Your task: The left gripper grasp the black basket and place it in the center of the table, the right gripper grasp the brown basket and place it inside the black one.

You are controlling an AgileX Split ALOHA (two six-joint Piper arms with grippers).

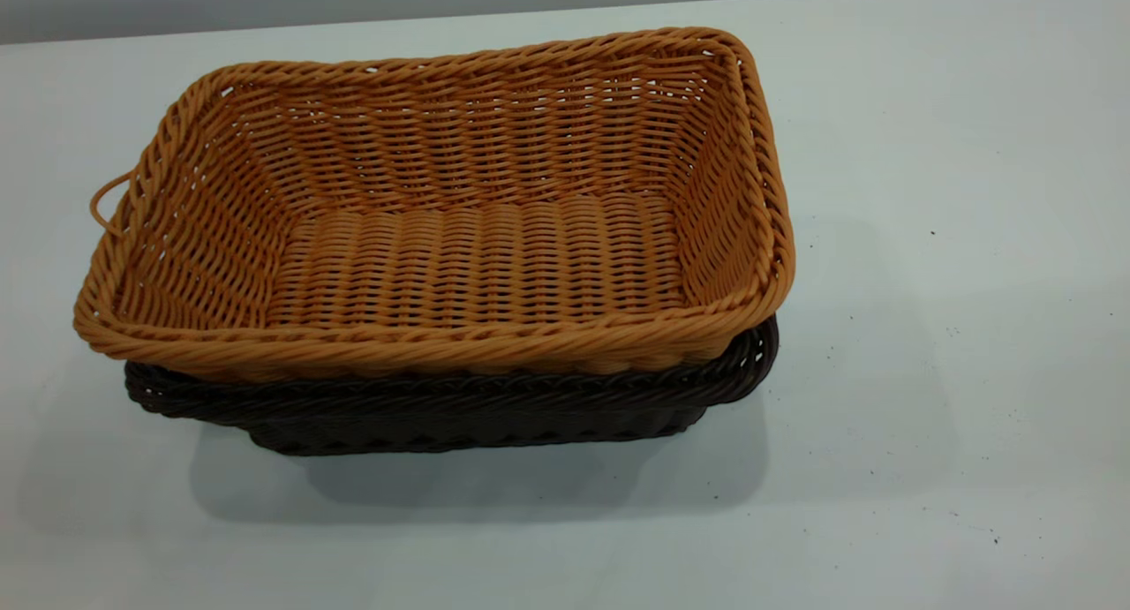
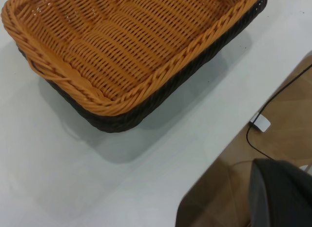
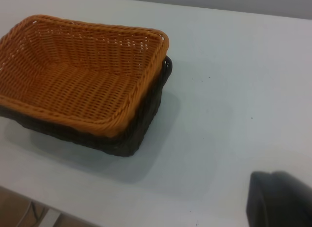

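The brown basket point(image 1: 477, 257) sits nested inside the black basket point(image 1: 459, 416) near the middle of the table point(image 1: 927, 239). Only the black basket's braided rim and lower wall show beneath it. The brown basket's small loop points to the exterior view's left. Neither gripper shows in the exterior view. The left wrist view shows both baskets point(image 2: 126, 41) point(image 2: 122, 120) at a distance, with a dark part of the left gripper point(image 2: 280, 195) over the floor beyond the table edge. The right wrist view shows the stacked baskets point(image 3: 78, 75) point(image 3: 122, 141) far from a dark part of the right gripper point(image 3: 280, 200). Nothing touches the baskets.
Tiny dark specks lie on the table right of the baskets. In the left wrist view the table edge runs diagonally, with wooden floor, a black cable and a small white piece point(image 2: 261, 122) beyond it.
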